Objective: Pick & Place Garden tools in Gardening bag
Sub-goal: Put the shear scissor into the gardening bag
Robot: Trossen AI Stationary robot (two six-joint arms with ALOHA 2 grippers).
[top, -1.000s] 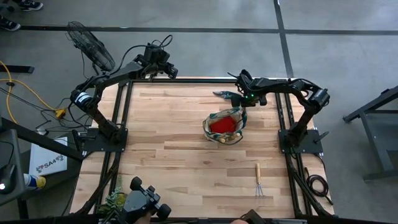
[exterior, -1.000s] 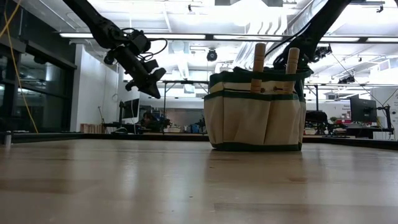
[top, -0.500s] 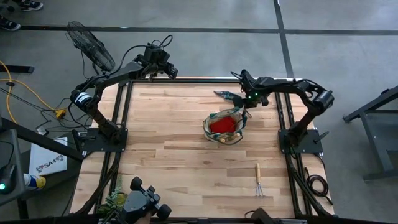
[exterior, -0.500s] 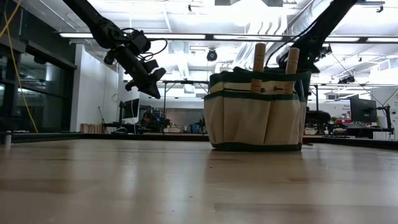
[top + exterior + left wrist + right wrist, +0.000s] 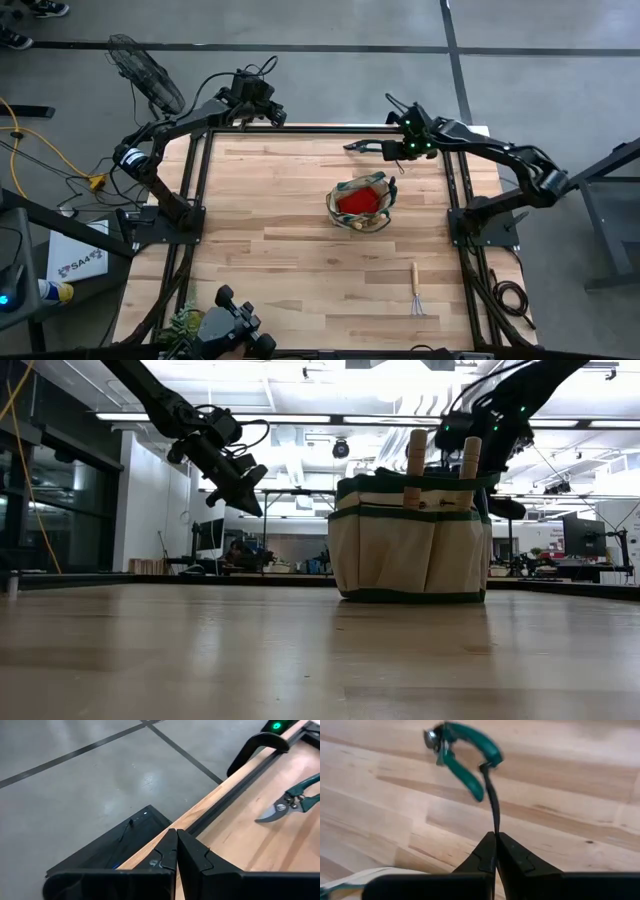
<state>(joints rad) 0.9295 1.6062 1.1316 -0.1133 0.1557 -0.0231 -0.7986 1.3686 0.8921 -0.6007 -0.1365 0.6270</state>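
Overhead, the right gripper sits near the far edge of the table, holding a green-handled pruner out toward the middle, while the gardening bag stands nearer, a red cloth showing inside; a wooden-handled hand rake lies well apart by the near right edge, and the left gripper waits over the far left corner. From table height, the bag fills the middle with two wooden handles sticking up — something the overhead hardly shows. Past the left wrist, the left fingers are pressed together on nothing, and the pruner appears beyond. Only the right wrist camera shows the grip itself: fingers pinch a thin dark loop, and the pruner dangles blurred — probably swinging. That hold looks slight; a quick move could slip it free or catch it on the bag's rim.
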